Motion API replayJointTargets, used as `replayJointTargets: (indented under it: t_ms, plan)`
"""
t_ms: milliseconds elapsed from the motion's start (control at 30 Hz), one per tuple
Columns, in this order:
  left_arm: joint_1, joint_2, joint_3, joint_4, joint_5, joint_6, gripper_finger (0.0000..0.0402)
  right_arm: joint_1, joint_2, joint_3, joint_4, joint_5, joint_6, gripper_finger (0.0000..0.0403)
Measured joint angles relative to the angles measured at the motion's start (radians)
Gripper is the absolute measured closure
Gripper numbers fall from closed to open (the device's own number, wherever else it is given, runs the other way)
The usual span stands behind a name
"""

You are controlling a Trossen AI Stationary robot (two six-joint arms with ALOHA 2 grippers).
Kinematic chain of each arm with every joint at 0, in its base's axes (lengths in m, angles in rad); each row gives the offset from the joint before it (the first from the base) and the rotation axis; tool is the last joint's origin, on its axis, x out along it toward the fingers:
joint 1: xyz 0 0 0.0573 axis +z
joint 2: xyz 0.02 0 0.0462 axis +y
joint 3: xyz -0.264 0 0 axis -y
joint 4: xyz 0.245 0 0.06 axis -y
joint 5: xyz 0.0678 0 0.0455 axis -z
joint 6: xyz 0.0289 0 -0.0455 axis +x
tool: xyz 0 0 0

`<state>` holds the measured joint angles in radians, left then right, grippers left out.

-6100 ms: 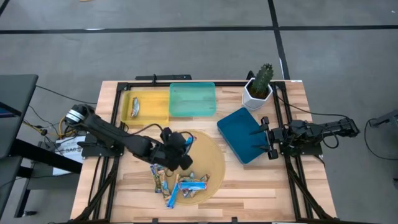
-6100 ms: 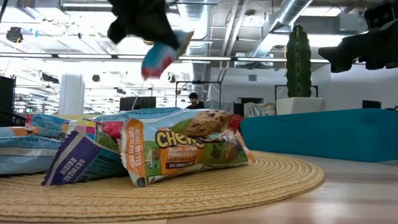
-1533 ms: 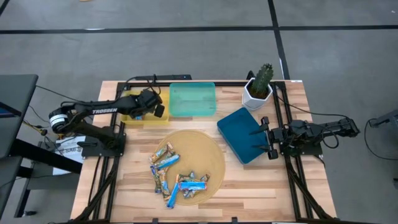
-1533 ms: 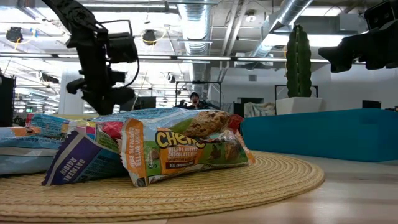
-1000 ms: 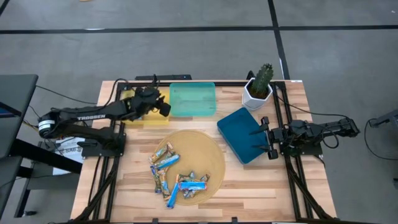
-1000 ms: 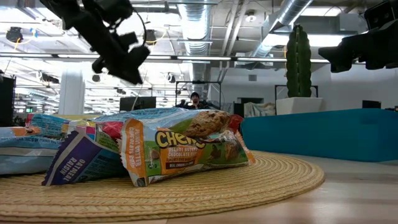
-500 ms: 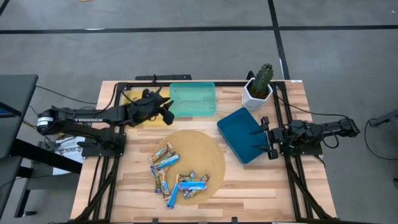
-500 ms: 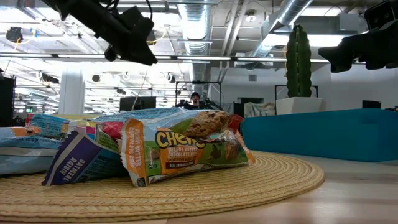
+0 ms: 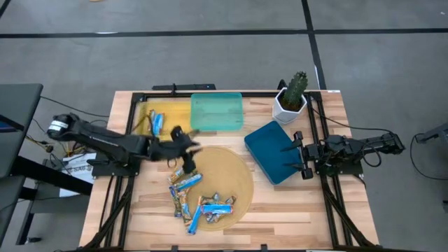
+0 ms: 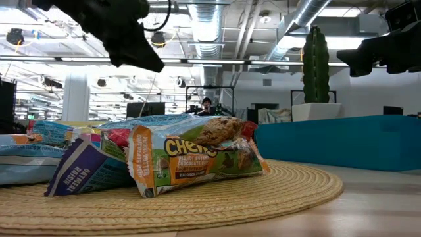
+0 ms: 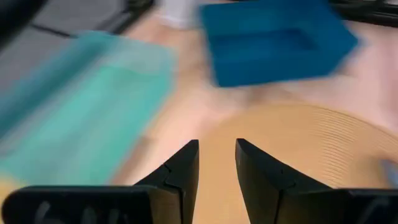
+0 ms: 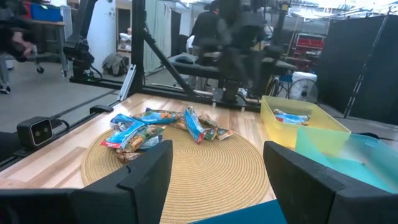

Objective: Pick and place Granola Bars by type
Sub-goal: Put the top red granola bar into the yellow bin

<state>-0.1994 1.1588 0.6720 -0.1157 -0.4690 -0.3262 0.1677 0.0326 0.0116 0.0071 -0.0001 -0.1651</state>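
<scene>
From my seat, the closest things are the Granola Bars (image 9: 197, 198), a loose heap on the round woven mat (image 9: 238, 175) toward the front of the surface (image 9: 280, 210). At table height they fill the foreground (image 10: 191, 155), blue and tan wrappers overlapping one another.

Just past the heap I have the left tool (image 9: 187, 155) hanging over the mat's far-left edge, above the bars and touching none of them. Its wrist camera shows the two fingers (image 11: 186, 163) standing a narrow gap apart with nothing between them.

To the right of the mat sits the dark blue tray (image 9: 274, 150), turned at an angle. The right tool (image 9: 299, 152) waits over that tray's right side; its fingers (image 12: 152, 171) are spread wide and carry nothing.

Along the back of the surface I see the yellow tray (image 9: 171, 115) with at least one blue-wrapped bar (image 9: 156, 123) lying in it, and the teal tray (image 9: 217, 112) just beside it. A potted cactus (image 9: 292, 94) stands at the far right corner.
</scene>
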Motion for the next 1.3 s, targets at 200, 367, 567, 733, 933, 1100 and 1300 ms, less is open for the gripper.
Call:
replayJointTargets:
  t_ms: [200,367,567,733,933,1100,1300]
  plan:
    - [-0.177,0.080,0.000,0.027,0.075,-0.068,0.0303,0.000,0.000,0.000,0.000,0.000,0.000,0.0159]
    - [-0.290,0.135,0.000,0.107,0.130,-0.148,0.0304,0.000,0.000,0.000,0.000,0.000,0.000,0.0159]
    - [-0.376,0.153,0.000,0.134,0.134,-0.221,0.0304,0.000,0.000,0.000,0.000,0.000,0.000,0.0159]
    - [-0.391,0.153,0.000,0.123,0.102,-0.241,0.0304,0.000,0.000,0.000,0.000,0.000,0.000,0.0159]
    - [-0.370,0.153,0.000,0.004,0.099,-0.328,0.0304,0.000,0.000,0.000,0.000,0.000,0.000,0.0159]
    - [-0.348,0.153,0.000,-0.113,0.111,-0.408,0.0304,0.000,0.000,0.000,0.000,0.000,0.000,0.0159]
    - [-0.314,0.168,0.005,-0.168,0.183,-0.437,0.0304,0.000,0.000,0.000,0.000,0.000,0.000,0.0159]
